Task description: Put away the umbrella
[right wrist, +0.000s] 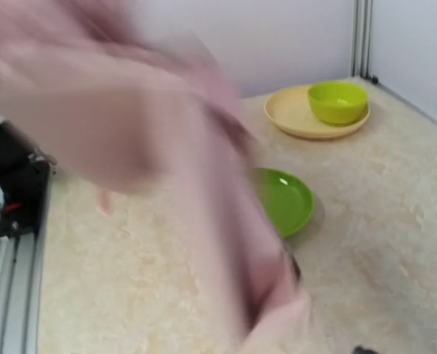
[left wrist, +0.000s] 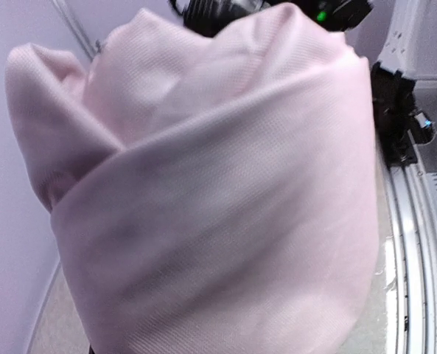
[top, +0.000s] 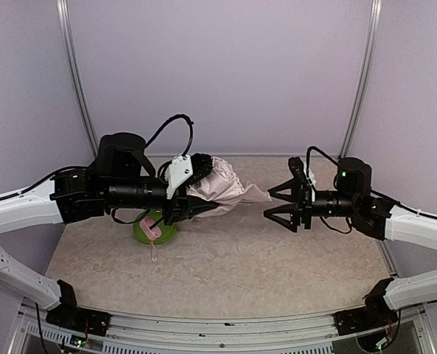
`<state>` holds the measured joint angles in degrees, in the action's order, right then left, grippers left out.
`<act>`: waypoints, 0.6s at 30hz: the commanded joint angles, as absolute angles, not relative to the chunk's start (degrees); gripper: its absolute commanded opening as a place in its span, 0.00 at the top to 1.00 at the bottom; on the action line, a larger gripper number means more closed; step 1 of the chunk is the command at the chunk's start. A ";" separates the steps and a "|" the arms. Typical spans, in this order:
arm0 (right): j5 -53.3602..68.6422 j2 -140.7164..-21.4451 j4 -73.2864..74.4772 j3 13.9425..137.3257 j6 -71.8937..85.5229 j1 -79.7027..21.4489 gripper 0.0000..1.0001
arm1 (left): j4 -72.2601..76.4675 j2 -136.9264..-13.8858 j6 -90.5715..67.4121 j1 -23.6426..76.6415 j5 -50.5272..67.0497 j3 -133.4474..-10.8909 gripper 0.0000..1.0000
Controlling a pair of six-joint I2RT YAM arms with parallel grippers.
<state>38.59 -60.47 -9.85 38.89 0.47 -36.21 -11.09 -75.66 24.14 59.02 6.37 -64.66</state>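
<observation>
Umbrella [top: 222,188] is off the table [top: 225,258], carried in mid-air. Left gripper [top: 197,188] is clamped on the thick end of the bunched pale pink canopy. Its fingers are buried in cloth, and its own camera sees mostly folds of fabric. The canopy tapers away from the left gripper to a point at the mouth of the right gripper [top: 268,202], whose jaws stand spread wide, holding nothing. Can't tell whether the cloth tip touches its upper finger. The right wrist view is mostly a pink blur close ahead of the fingers. Step in hand, as I read it: gathering the loose canopy into a tight bundle between the two arms, not yet stowing it. No obvious place for it in view. Next move likely calls for the right gripper to close on the tapered tip while the left keeps its grip, with care not to pinch only a stray fold. Containers: green plate [top: 166,234] sits below the left gripper, with the small pink handle [top: 151,228] and strap over it, hanging or resting, unclear. Beyond the right gripper, past that plate, a yellow plate [right wrist: 292,122] holds a green bowl [right wrist: 338,102] that looks empty.
</observation>
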 commanded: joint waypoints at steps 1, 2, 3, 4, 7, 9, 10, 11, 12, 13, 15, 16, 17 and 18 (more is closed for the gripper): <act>40.49 -67.05 -18.36 41.53 -1.35 -38.11 0.20 | -12.65 -69.25 26.98 59.64 18.72 -67.41 1.00; 41.08 -69.75 -17.99 42.89 -2.55 -39.94 0.18 | -14.07 -68.76 27.40 59.67 20.01 -67.99 1.00; 41.84 -71.54 -18.67 43.82 -3.52 -41.64 0.17 | -15.19 -68.54 27.64 59.68 21.09 -68.98 1.00; 42.37 -73.19 -20.69 44.10 -3.80 -43.19 0.16 | -16.58 -68.66 27.65 59.75 21.66 -70.04 1.00; 42.66 -77.82 -27.23 45.03 -1.97 -46.18 0.11 | -18.77 -69.19 27.86 60.94 21.42 -72.15 1.00; 42.77 -80.68 -28.93 45.91 -0.56 -46.52 0.10 | -19.08 -69.42 28.15 61.74 21.48 -72.69 1.00; 43.29 -81.83 -31.58 45.29 0.69 -46.57 0.10 | -18.94 -69.50 27.93 62.05 21.42 -72.89 1.00; 44.51 -83.06 -36.78 44.44 2.67 -46.60 0.11 | -18.75 -69.58 27.68 62.31 20.95 -73.16 1.00; 45.38 -84.36 -40.66 43.70 4.62 -46.96 0.11 | -18.33 -69.67 27.27 62.64 20.09 -73.29 1.00; 44.82 -85.53 -42.81 43.64 6.11 -47.50 0.11 | -17.80 -69.80 27.02 63.12 19.29 -73.42 1.00; 42.53 -88.18 -44.10 44.93 7.32 -49.02 0.13 | -16.64 -70.02 26.58 63.57 18.99 -73.64 1.00; 41.41 -89.95 -43.58 45.95 7.38 -49.64 0.14 | -16.33 -70.12 26.59 63.63 19.50 -73.79 1.00; 40.74 -91.19 -43.45 46.99 7.54 -49.95 0.16 | -16.15 -70.21 26.81 63.60 19.93 -73.89 1.00; 40.20 -92.16 -44.09 47.29 8.03 -50.00 0.18 | -16.15 -70.30 26.88 63.77 20.10 -73.99 1.00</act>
<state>42.39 -88.33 -37.65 44.62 4.51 -48.23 -19.64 -70.39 27.16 63.20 19.14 -70.81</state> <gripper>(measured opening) 0.845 0.378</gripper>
